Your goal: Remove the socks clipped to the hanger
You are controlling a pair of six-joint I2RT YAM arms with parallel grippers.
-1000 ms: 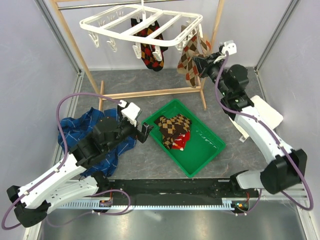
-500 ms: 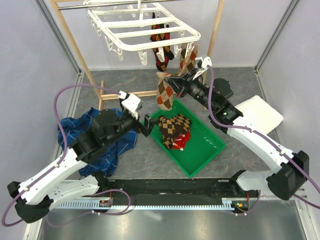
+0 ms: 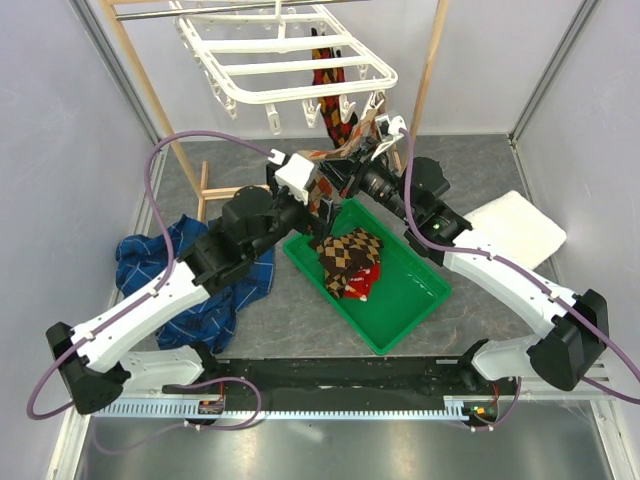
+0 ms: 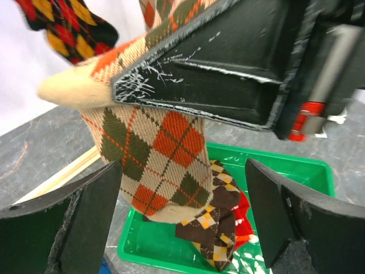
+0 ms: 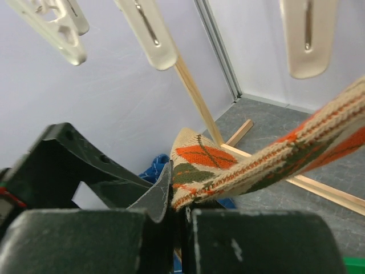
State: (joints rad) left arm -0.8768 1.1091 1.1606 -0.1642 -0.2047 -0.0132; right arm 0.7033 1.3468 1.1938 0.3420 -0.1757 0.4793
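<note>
Left wrist view showed most at close range: the left gripper (image 4: 182, 214) stood wide open with nothing in it, its two dark fingers (image 4: 94, 211) framing the hanging toe end of a tan-and-orange argyle sock (image 4: 165, 148) without touching it. Across the top of that view ran one scratched black finger of the right gripper, lying against the sock's upper part. Below and beyond lay the green tray (image 4: 288, 166), holding a brown argyle sock (image 4: 219, 231) piled over a red sock (image 4: 246, 221); the tray's near end was cut off by the frame. A black-red-yellow argyle sock (image 4: 63, 25) showed in the top corner.

Right wrist view alone showed the grip itself: the right gripper (image 5: 180, 206) was pinched tight on the tan-and-orange argyle sock, which ran taut up to the right and out of frame. Blurred white clips (image 5: 149, 31) hung overhead.

Top external view gave the layout. Both grippers met above the tray's far corner, off the worktop (image 3: 290, 325). A blue plaid cloth (image 3: 160, 270) lay left, a white folded cloth (image 3: 515, 225) right. Farthest back, the hanger (image 3: 290, 62) hung tilted on the wooden rack (image 3: 150, 95), the black-red-yellow sock clipped under it. Whether the held sock's upper end was clipped I could not tell; it was lost among the clips.
</note>
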